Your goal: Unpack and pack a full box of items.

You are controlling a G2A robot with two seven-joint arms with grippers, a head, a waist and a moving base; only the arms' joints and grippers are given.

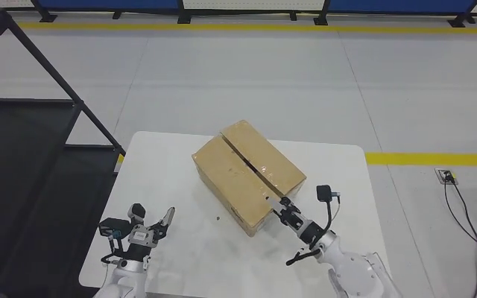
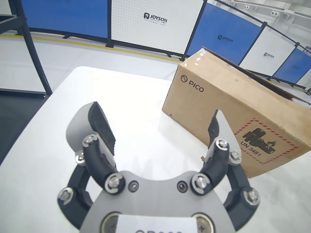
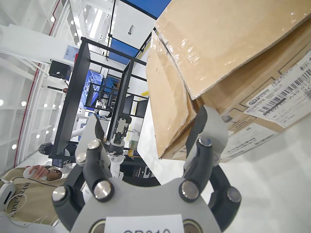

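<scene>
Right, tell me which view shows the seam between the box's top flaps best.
The top view: from above, the seam runs end to end across the box. The right wrist view shows just its taped near end close up; the left wrist view shows the box's side walls and top rim.

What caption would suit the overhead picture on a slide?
Cardboard box on a white table; right gripper open at its near end, left gripper open, standing apart.

box (image 1: pixel 232 179) contents hidden inside
</scene>
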